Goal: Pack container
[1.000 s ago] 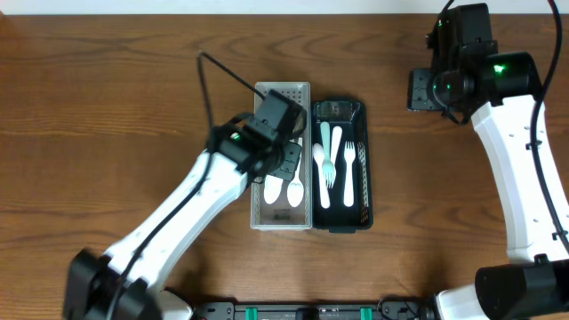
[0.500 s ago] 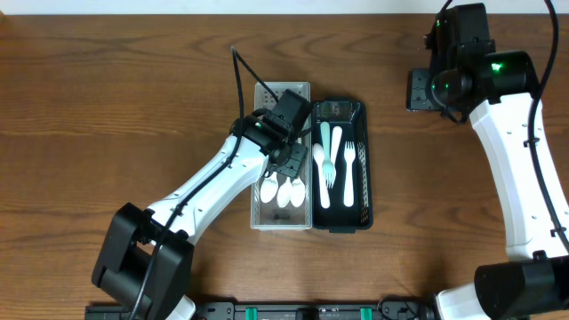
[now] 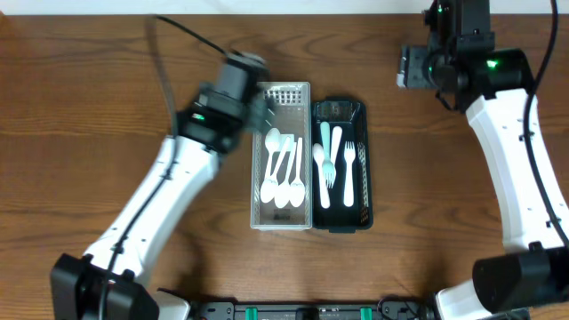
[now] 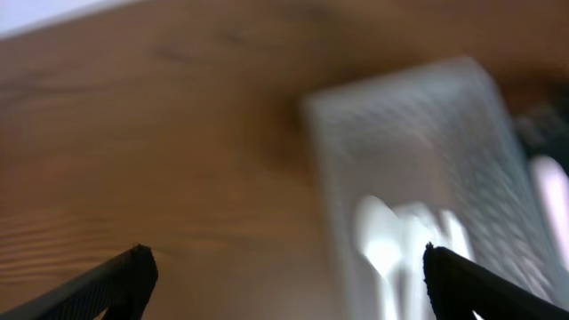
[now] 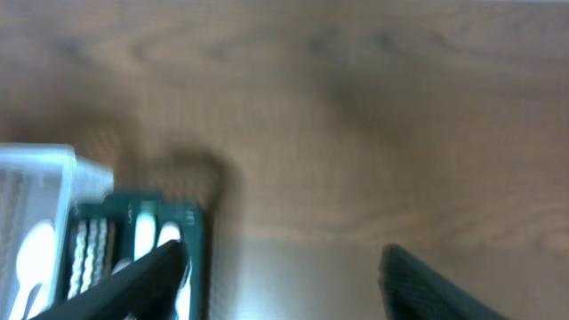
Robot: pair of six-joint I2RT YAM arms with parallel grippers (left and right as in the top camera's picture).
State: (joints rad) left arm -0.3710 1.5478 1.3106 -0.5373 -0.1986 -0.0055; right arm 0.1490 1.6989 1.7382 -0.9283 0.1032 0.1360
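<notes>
A clear container (image 3: 283,217) lies mid-table with several white spoons (image 3: 284,182) in it. Right beside it is a black container (image 3: 364,169) holding white forks and spoons (image 3: 338,164). My left gripper (image 3: 260,105) hovers, blurred, over the clear container's upper left corner. In the left wrist view the left gripper (image 4: 283,271) is open and empty, with the clear container (image 4: 427,133) and spoons (image 4: 382,240) below it. My right gripper (image 3: 407,69) hangs at the far right, away from both containers. In the right wrist view the right gripper (image 5: 284,280) is open over bare wood, the black container (image 5: 147,222) at its left.
The wooden table (image 3: 107,80) stretches wide on both sides of the containers. The left arm (image 3: 160,204) runs diagonally from the front left. The right arm (image 3: 520,160) stands along the right edge.
The left gripper opened, left spoons in the clear container, and pulled back up and to the left. The right gripper shifted slightly forward and opened wider.
</notes>
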